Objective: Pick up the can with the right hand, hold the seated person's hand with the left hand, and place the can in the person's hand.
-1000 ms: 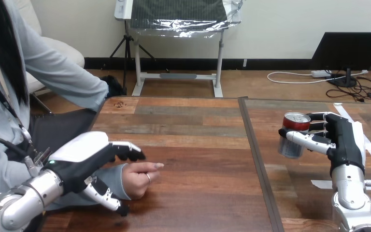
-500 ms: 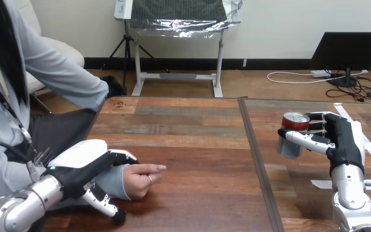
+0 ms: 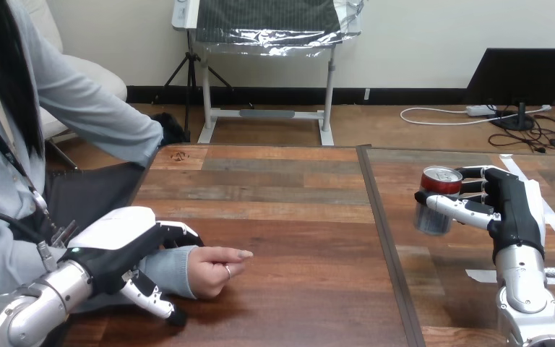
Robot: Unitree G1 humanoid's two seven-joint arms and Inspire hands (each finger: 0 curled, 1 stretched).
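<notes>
One can [image 3: 429,220] is the thing that matters here: a small drink can with a red band round its upper part, a bare silver body below, and a silver lid with its pull tab in place. It hangs clear of the desk [image 3: 296,217] over the right side, leaning slightly so the lid tips to the right. The right hand [image 3: 509,206] grips it from the right. The thumb crosses the can's near face just under the red band, and the fingers wrap round the far side, so the can is pinched between them. On the left, near the front edge, the person's hand [image 3: 213,264] rests on the wood in a loose fist, with one finger lying out toward the right. The left hand [image 3: 112,242] sits over the person's wrist [image 3: 170,269], which is covered by a grey sleeve. Its fingers [image 3: 184,233] curl down over the far side of the cuff and its thumb [image 3: 155,303] lies along the near side, so the wrist is between them but not yet clasped. The can and the person's hand are well apart, with bare wood between them.
</notes>
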